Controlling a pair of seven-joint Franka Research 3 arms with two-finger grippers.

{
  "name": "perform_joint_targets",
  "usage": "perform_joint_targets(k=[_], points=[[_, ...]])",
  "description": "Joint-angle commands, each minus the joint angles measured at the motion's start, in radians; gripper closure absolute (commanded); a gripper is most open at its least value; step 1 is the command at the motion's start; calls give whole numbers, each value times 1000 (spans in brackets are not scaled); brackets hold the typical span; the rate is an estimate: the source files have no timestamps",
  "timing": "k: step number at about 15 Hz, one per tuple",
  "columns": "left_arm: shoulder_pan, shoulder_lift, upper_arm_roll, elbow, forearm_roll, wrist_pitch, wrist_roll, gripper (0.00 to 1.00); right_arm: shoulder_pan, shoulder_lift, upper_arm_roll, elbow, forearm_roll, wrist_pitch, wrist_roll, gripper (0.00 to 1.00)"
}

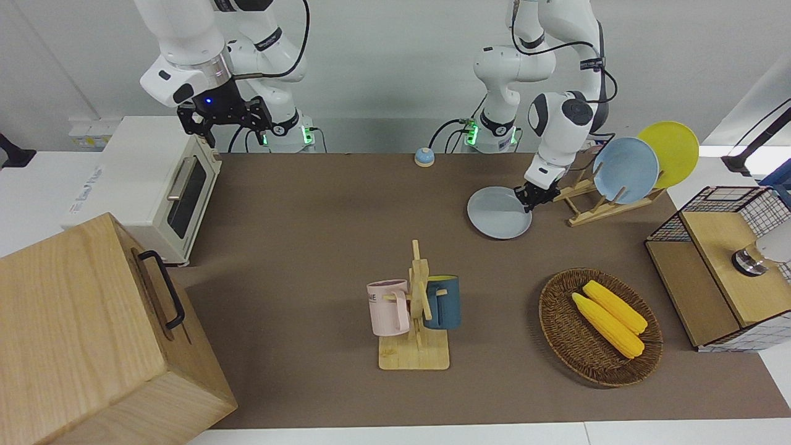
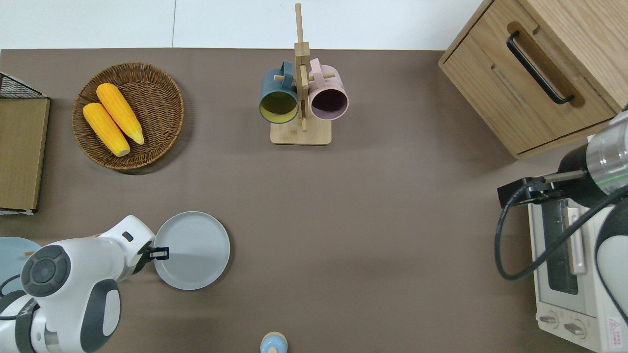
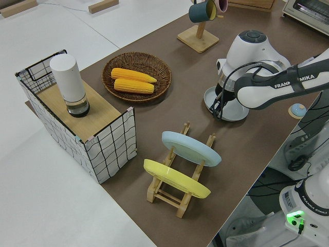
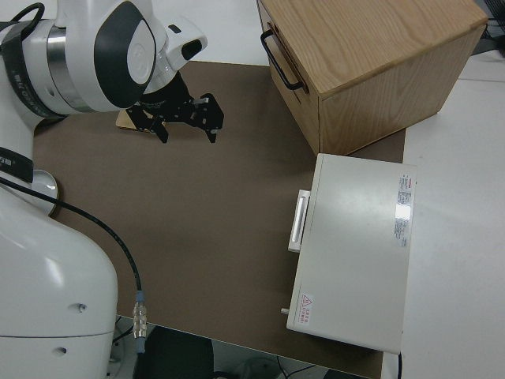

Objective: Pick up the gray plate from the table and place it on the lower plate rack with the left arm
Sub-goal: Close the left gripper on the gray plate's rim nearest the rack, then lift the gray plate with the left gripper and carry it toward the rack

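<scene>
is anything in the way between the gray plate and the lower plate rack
Nothing visible stands between them. The gray plate lies flat on the table right beside the lower plate rack, with the left gripper at its rim. The rack's slots farther along already hold a blue plate and a yellow plate.

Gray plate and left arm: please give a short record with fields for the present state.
gray plate: flat on the table, beside the lower plate rack
left gripper: at the plate's rim on the rack's side
rack slots: sky-blue plate and yellow plate standing in them
right arm: parked
stage: plate not yet lifted
</scene>
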Motion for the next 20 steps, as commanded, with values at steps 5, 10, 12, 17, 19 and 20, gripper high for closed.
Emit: perform_joint_targets(k=[5, 10, 12, 17, 19, 20], points=[[1, -43, 5, 218, -3, -291, 0, 1000, -24, -2, 21, 6, -5, -11, 12, 17], [1, -58, 4, 460, -20, -629, -9, 1000, -24, -2, 21, 7, -5, -11, 12, 17], [1, -66, 4, 520, -20, -705, -12, 1000, -24, -4, 20, 7, -5, -11, 12, 17], [9, -60, 4, 568, -5, -777, -14, 1000, -24, -2, 21, 7, -5, -11, 12, 17], [1, -54, -4, 589, 91, -814, -46, 1000, -24, -2, 21, 6, -5, -11, 12, 17], [-8, -52, -10, 591, 151, -829, -69, 1000, -24, -2, 21, 7, -6, -11, 12, 17]])
